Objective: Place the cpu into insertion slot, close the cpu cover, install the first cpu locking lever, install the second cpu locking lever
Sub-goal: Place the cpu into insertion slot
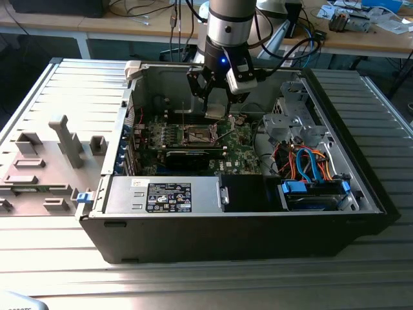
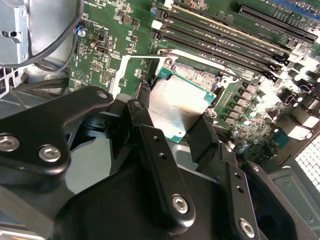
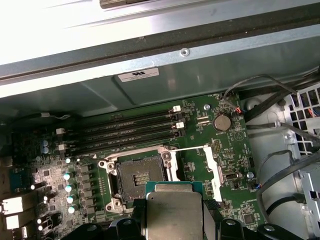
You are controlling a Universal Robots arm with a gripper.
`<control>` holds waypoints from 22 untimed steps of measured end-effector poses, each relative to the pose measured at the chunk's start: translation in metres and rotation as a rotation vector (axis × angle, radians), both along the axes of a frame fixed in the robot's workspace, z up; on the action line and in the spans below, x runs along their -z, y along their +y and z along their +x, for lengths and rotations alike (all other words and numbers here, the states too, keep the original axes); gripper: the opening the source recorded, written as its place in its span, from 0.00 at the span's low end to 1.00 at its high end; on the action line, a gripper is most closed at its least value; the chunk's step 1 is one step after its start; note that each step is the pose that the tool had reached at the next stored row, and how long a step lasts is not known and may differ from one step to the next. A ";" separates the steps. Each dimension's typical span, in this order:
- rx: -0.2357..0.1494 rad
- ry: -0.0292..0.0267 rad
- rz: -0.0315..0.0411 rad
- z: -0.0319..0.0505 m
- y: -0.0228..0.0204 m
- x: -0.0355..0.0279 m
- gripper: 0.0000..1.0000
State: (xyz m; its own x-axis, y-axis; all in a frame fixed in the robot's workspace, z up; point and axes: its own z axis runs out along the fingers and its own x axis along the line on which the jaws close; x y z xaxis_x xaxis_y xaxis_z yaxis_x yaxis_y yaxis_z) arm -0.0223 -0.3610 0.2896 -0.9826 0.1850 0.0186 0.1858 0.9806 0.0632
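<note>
I have the gripper (image 1: 217, 108) clenched on the cpu (image 2: 179, 102), hovering just beside the bare slot (image 3: 140, 176).

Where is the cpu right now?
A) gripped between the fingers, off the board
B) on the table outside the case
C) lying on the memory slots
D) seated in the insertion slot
A: the cpu sits clamped in the gripper, and the insertion slot shows its bare dark centre in the first wrist view.

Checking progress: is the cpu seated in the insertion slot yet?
No, the insertion slot is empty; the gripper holds the cpu clear of it.
</note>
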 end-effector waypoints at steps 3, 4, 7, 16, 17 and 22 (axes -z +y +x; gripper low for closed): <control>0.002 -0.0001 0.0000 0.0000 0.0000 0.0003 0.54; 0.003 0.0000 -0.0001 0.0000 0.0000 0.0003 0.54; 0.006 -0.0001 0.0000 0.0000 0.0000 0.0007 0.54; 0.015 0.0000 0.0000 0.0000 0.0000 0.0015 0.54; 0.016 0.0000 0.0000 0.0000 0.0000 0.0016 0.54; 0.021 -0.0001 0.0000 0.0000 0.0000 0.0019 0.54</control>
